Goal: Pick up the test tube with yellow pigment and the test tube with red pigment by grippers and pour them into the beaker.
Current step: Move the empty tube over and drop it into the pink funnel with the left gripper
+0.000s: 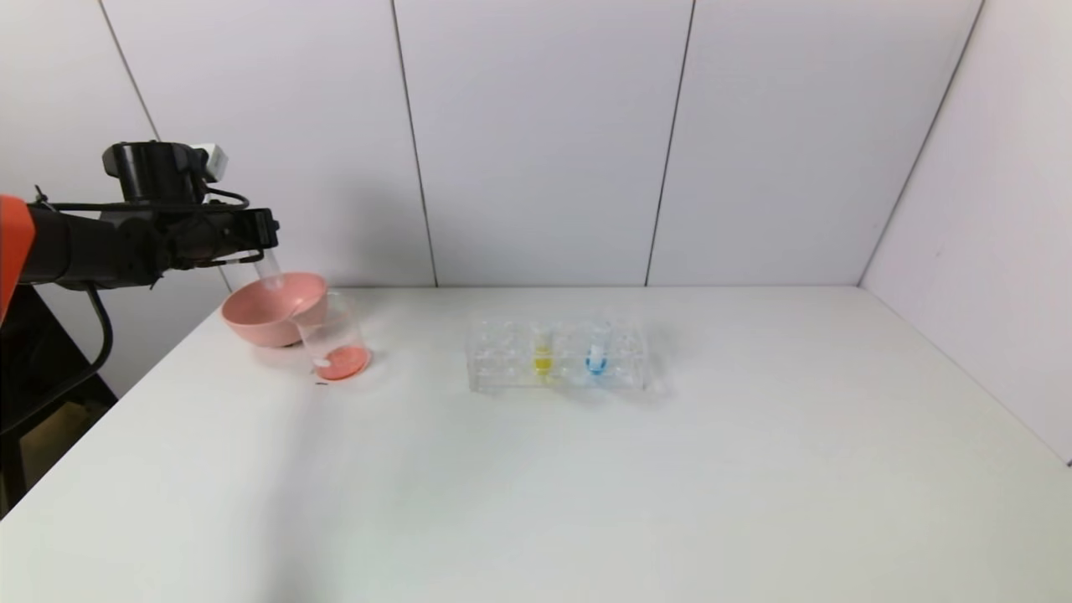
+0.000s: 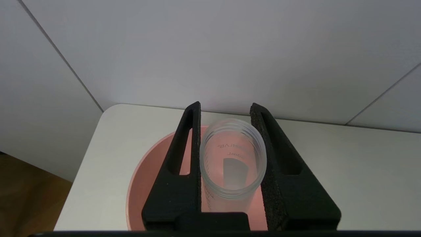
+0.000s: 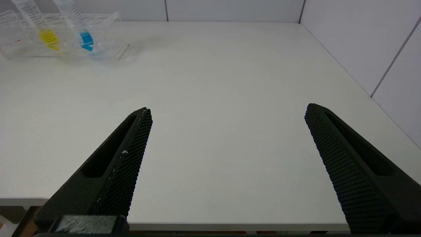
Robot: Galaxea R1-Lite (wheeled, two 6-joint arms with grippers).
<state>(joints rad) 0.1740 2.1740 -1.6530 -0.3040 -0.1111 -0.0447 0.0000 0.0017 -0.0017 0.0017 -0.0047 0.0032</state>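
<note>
White table (image 1: 586, 486) under grey wall panels. Left gripper (image 2: 230, 115) pinches an emptied clear tube (image 2: 233, 158) between its fingers (image 2: 194, 144), held above the pink bowl (image 1: 272, 308); red liquid sits in the beaker (image 1: 335, 339) just beside the bowl. Yellow tube (image 1: 543, 352) stands in the rack (image 1: 494, 360) beside a blue tube (image 1: 596, 356). Right gripper (image 3: 228, 113) hangs spread wide near the table's front edge
</note>
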